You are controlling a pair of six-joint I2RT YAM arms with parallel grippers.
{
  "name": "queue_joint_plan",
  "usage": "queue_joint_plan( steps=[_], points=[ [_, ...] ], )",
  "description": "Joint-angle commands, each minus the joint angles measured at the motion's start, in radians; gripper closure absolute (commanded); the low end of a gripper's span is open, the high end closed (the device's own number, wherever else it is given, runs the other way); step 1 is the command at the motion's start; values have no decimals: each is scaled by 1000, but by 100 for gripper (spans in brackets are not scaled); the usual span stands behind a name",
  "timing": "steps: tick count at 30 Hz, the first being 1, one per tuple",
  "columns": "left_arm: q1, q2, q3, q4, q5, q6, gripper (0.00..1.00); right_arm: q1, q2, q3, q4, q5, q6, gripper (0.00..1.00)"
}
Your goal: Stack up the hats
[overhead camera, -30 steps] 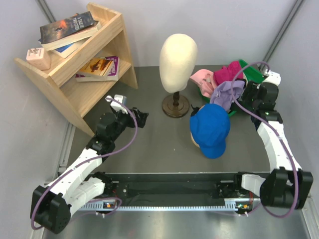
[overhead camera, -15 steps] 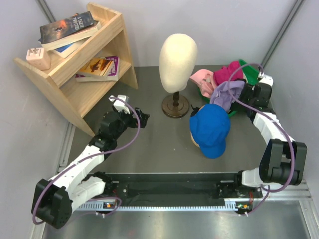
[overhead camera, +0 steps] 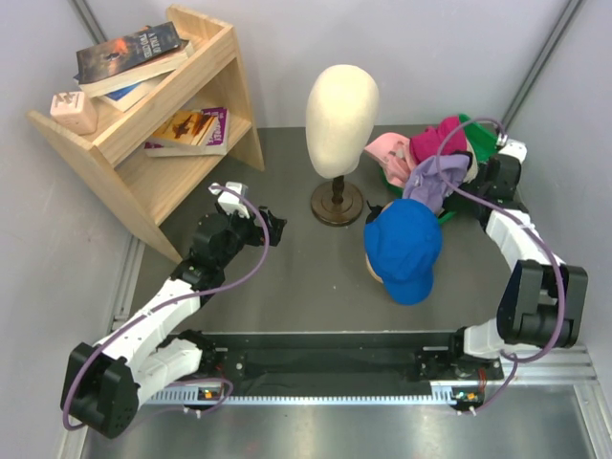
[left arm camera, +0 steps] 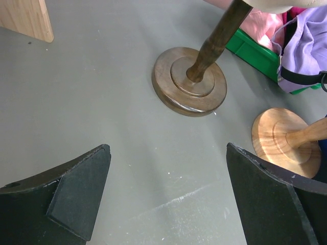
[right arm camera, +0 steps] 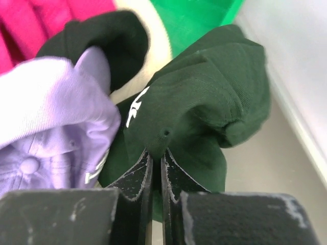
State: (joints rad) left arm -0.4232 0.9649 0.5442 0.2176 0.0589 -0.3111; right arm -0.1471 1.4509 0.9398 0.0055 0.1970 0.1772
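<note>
Right hand point(right arm camera: 156, 157) was clenched on a fold of the dark green fabric cap with white logo point(right arm camera: 204, 102), which lay in the pile at the table's point(overhead camera: 287, 277) far right corner; my left hand point(left arm camera: 167, 149) hung released. I judged the pick-up under way: next, lift it clear of the lavender cotton cap point(overhead camera: 435, 177). I counted one of each, plus one magenta cap point(overhead camera: 435, 142), one light pink cap point(overhead camera: 385, 148) and one blue cap point(overhead camera: 404, 244).

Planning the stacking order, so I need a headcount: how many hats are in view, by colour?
blue cap: 1
lavender cap: 1
magenta cap: 1
light pink cap: 1
dark green cap with white logo: 1
cream hat, mostly buried in the pile: 1
Total: 6
</note>
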Motion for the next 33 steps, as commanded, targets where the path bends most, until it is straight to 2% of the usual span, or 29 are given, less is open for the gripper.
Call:
queue_joint_plan(
  steps=[1,5,8,12,15,18,19,23,28,33],
  points=[
    [1,-6,-6,43,-22,9,1,-12,-122,122,-36,146,-57,100],
    [1,0,-1,39,-45,0,1,-12,-259,163,-91,212,-91,100],
    [1,18,19,26,-79,-38,1,-11,-367,171,-105,177,-91,100],
    [0,52,48,12,13,-55,1,4,-474,175,-121,49,-41,100],
    [0,48,56,14,79,-54,1,53,-537,165,-101,-111,-24,100],
    [0,32,71,11,151,-68,1,167,-578,159,-68,-218,-44,100],
    [0,26,77,9,162,-77,1,237,-586,165,-70,-219,-51,100],
    [-2,-29,102,20,241,-189,1,363,-629,175,-93,-237,-84,100],
    [-49,-49,137,161,311,-360,1,492,-653,128,-56,-353,-65,100],
    [-161,17,163,337,317,-485,1,583,-656,106,-45,-346,-84,100]
  ],
)
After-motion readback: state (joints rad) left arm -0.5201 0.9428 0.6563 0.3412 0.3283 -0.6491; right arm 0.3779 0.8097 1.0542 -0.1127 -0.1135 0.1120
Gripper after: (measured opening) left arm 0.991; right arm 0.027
